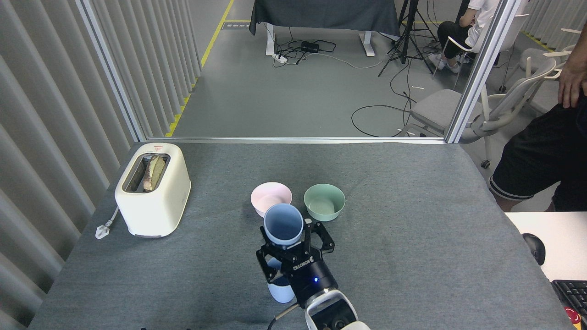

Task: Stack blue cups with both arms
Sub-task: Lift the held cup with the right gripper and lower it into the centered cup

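The right gripper (293, 247) — white lettering on its black body too small to read, a blue light below — pinches one blue cup (283, 225) upright, above the other blue cup (280, 291) on the grey desk (412, 229), near the pink bowl (268, 195) and green bowl (324, 201).

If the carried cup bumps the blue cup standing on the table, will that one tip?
Probably. The standing cup looks tall, narrow-based, empty, likely light plastic. The cloth-covered table should limit sliding, so it would tip. The held cup looks rigid in the right gripper.
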